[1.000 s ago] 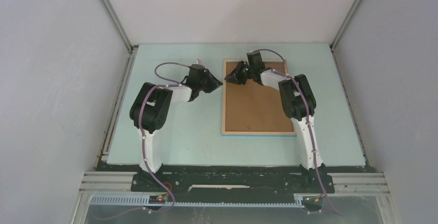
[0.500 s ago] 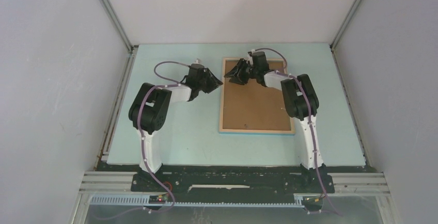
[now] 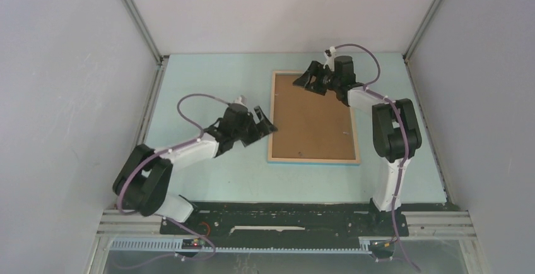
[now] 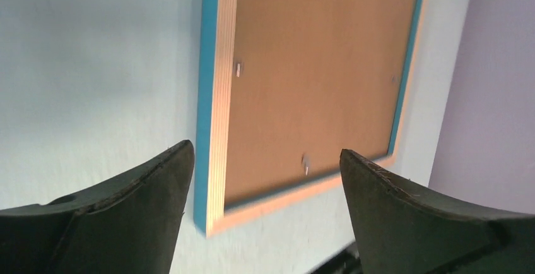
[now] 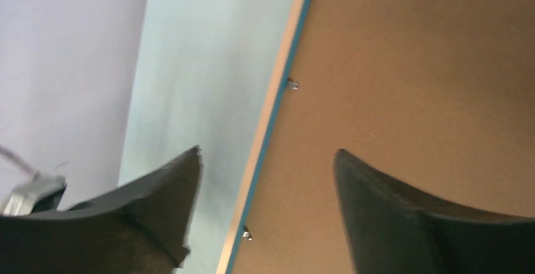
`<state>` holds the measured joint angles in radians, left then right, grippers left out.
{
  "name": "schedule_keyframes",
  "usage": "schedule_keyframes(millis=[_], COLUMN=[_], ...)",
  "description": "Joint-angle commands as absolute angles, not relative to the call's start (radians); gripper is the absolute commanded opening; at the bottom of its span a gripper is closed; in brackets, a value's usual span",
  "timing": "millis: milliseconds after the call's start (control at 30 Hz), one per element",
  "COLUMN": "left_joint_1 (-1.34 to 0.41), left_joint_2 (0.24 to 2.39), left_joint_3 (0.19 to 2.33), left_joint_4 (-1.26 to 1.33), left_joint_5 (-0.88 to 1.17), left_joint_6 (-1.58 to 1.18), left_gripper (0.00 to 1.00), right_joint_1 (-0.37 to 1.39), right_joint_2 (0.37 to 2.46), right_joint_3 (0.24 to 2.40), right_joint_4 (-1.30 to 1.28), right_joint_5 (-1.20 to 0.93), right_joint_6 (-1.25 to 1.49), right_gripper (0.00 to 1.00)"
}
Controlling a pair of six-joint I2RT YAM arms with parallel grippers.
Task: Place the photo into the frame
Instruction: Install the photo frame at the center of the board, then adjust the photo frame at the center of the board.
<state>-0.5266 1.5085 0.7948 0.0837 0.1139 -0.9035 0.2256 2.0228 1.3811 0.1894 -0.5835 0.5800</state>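
The frame [image 3: 272, 116] lies face down on the pale mat, its light wood back up and a blue edge showing. A plain brown backing board [image 3: 312, 119] fills it. The photo is hidden. My left gripper [image 3: 267, 120] is open beside the frame's left rail, near its front corner, holding nothing. In the left wrist view the gripper [image 4: 266, 148] hangs above the frame's [image 4: 217, 97] corner and board [image 4: 315, 65]. My right gripper [image 3: 304, 78] is open over the frame's far end. In the right wrist view the gripper [image 5: 268, 150] straddles the rail [image 5: 287, 53] beside the board [image 5: 410, 65], empty.
Small metal tabs [image 4: 238, 69] [image 5: 292, 84] stick out from the frame's inner edge over the board. The pale blue mat [image 3: 208, 84] stretches left of the frame. Grey enclosure walls [image 3: 69, 97] close in both sides and the back. A black base rail [image 3: 284, 218] runs along the near edge.
Both grippers have opened. The left arm swung back and up along the frame's left rail toward the near corner. The right gripper lifted and shifted right toward the far end.
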Motion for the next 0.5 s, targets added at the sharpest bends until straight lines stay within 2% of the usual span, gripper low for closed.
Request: schedule_keyframes(millis=[0, 100, 233, 333, 467], left_joint_1=[-0.68, -0.814, -0.921, -0.948, -0.954], left_joint_2=[1.356, 1.32, 1.347, 1.382, 1.414], left_joint_3=[0.706, 0.733, 0.713, 0.706, 0.712], left_joint_4=[-0.123, -0.305, -0.312, -0.287, -0.233], left_joint_5=[0.008, -0.132, -0.113, -0.107, -0.154], left_joint_6=[-1.1, -1.292, -1.579, -1.745, -1.888], left_gripper=[0.93, 1.0, 1.0, 0.9, 0.84], right_joint_1=[0.255, 0.315, 0.436, 0.499, 0.45], right_joint_2=[1.928, 1.867, 1.773, 1.747, 1.75], right_joint_3=[1.333, 1.319, 1.272, 1.233, 1.201], right_joint_4=[0.138, 0.036, 0.005, 0.023, 0.028], right_joint_5=[-0.442, -0.164, 0.239, 0.532, 0.318], right_joint_6=[0.438, 0.33, 0.238, 0.232, 0.254], right_gripper=[0.97, 1.0, 1.0, 1.0, 1.0])
